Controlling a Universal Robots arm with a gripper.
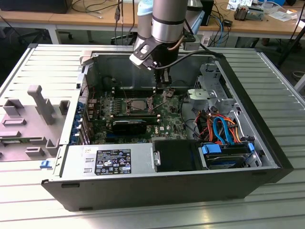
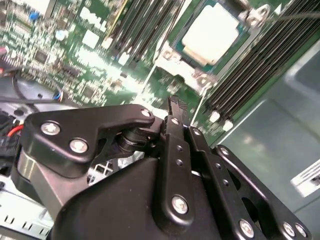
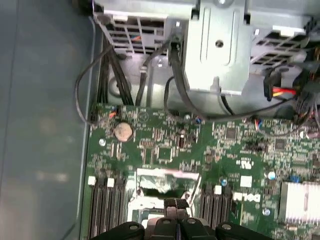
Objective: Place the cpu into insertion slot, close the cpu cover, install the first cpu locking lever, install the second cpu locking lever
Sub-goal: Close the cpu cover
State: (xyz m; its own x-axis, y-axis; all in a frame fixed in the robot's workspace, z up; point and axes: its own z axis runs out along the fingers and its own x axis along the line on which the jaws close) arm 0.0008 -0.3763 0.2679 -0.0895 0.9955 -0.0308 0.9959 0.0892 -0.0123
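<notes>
In the exterior view, I see the open computer case [image 1: 143,191] lying on the table [image 1: 267,210]. My arm reaches down into it. The gripper [image 1: 161,87] hangs low over the green motherboard [image 1: 167,121]. The cpu [image 1: 137,106] sits flat in its slot on the board, near the gripper, toward the exterior view's left. Blue and orange cables [image 1: 221,126] lie toward the exterior view's right.

In the first wrist view, the gripper [image 3: 176,203] points at the board. Its fingers look pressed together, with no gap I can see. Right by the tips is the shiny cpu cover [image 3: 165,181]. It looks tipped up, not flat. I cannot tell if the tips touch it. A round silver battery [image 3: 123,131] sits on the board, well apart from the fingers.

In the second wrist view, the gripper [image 2: 176,106] is close to the camera, tips together. Past the tips, the cpu [image 2: 210,31] lies in the slot with its pale grey top bare. Dark memory slots [image 2: 250,75] run beside it.
</notes>
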